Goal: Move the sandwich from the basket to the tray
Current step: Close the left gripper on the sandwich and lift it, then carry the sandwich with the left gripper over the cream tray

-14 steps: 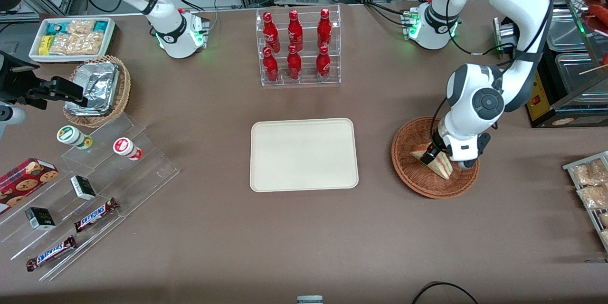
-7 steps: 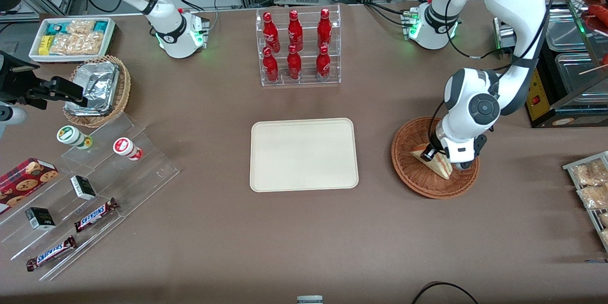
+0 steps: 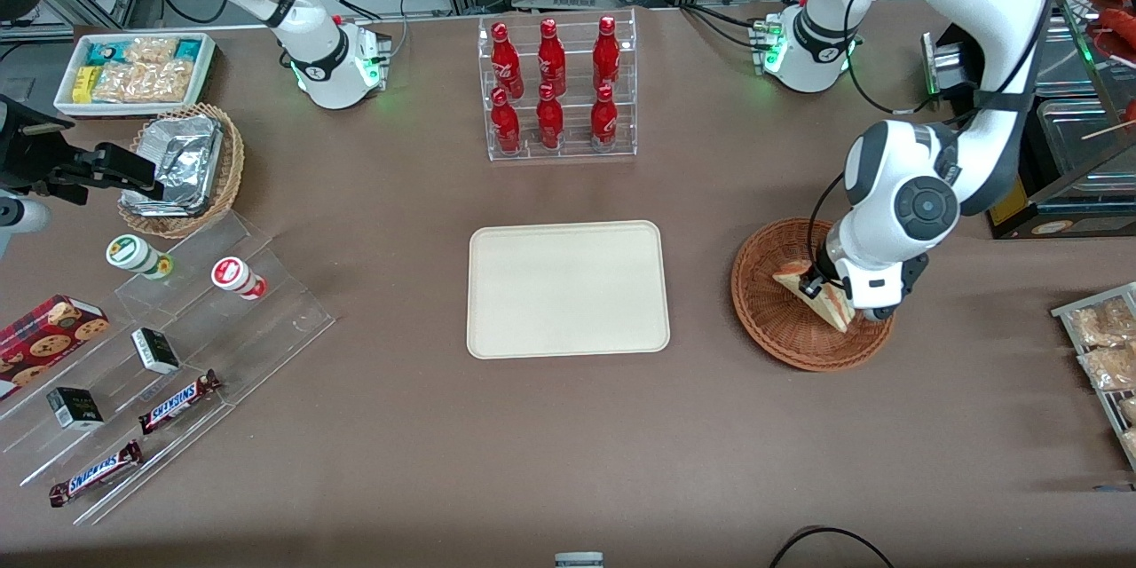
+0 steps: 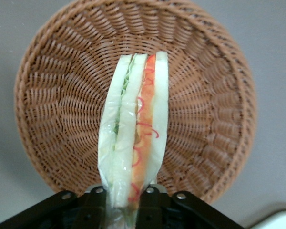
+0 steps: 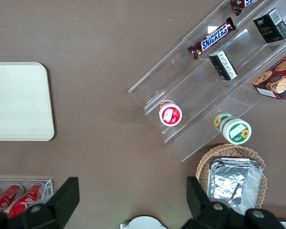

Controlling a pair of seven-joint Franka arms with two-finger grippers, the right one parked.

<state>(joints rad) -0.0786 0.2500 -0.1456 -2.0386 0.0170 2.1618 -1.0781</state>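
The sandwich (image 3: 821,302), a wrapped wedge of white bread with orange-red and green layers, is in the reddish-brown wicker basket (image 3: 768,311). My left gripper (image 3: 821,288) is closing on its narrow end. In the wrist view the sandwich (image 4: 133,148) is in the basket (image 4: 52,109), between the fingers of the gripper (image 4: 126,202). The cream-beige tray (image 3: 568,288) lies bare at the table's middle, beside the basket toward the parked arm's end.
A clear rack of red bottles (image 3: 556,89) stands farther from the camera than the tray. Snack packets (image 3: 1105,342) lie at the working arm's table edge. A stepped acrylic shelf (image 3: 177,355) with candy bars and a foil-filled tan basket (image 3: 186,169) sit toward the parked arm's end.
The gripper was open and is now closing on the sandwich, which is still in the basket. The arm's wrist has shifted slightly toward the working arm's end.
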